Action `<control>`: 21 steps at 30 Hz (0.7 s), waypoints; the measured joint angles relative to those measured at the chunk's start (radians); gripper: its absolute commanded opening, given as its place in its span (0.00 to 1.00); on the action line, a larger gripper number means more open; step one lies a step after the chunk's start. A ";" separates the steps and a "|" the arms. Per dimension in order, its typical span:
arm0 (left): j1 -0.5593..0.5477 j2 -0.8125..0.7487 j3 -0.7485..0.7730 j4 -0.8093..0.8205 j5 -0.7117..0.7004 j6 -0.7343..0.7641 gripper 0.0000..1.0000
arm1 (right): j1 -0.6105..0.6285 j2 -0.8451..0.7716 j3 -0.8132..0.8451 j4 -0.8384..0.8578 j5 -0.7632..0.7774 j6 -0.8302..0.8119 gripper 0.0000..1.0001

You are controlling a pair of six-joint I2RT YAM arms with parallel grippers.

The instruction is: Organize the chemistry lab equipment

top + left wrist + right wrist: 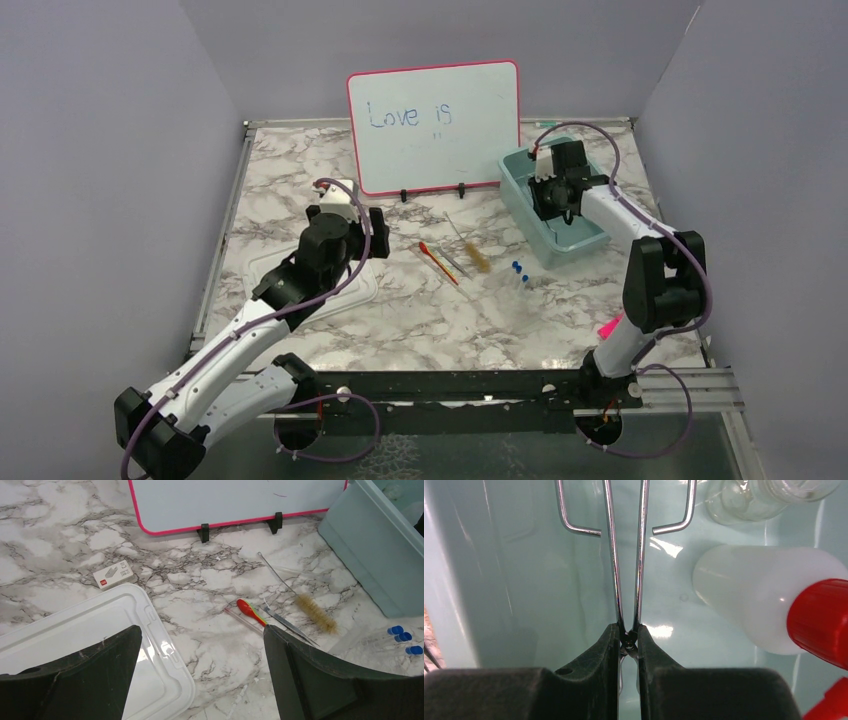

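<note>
My right gripper is shut on a metal wire holder inside the teal bin; it also shows in the top view. A clear glass beaker and a white bottle with a red cap lie in the bin. My left gripper is open and empty above the marble, left of the red and orange stick, the metal tweezers and the wire brush. The red funnel is not in view.
A white lid lies under my left finger. A small white box sits beside it. Blue-capped tubes lie near the bin. The pink-framed whiteboard stands at the back. A pink marker lies by the right arm.
</note>
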 measured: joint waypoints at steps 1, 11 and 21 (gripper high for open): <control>0.000 0.002 0.000 0.000 0.001 0.000 0.94 | 0.000 0.005 -0.002 0.005 -0.002 0.000 0.21; 0.000 0.019 0.000 0.005 0.010 0.000 0.94 | -0.001 0.009 0.003 0.010 -0.005 0.036 0.36; 0.000 0.019 0.000 0.007 0.019 0.000 0.94 | -0.001 -0.121 0.088 -0.040 -0.029 0.098 0.43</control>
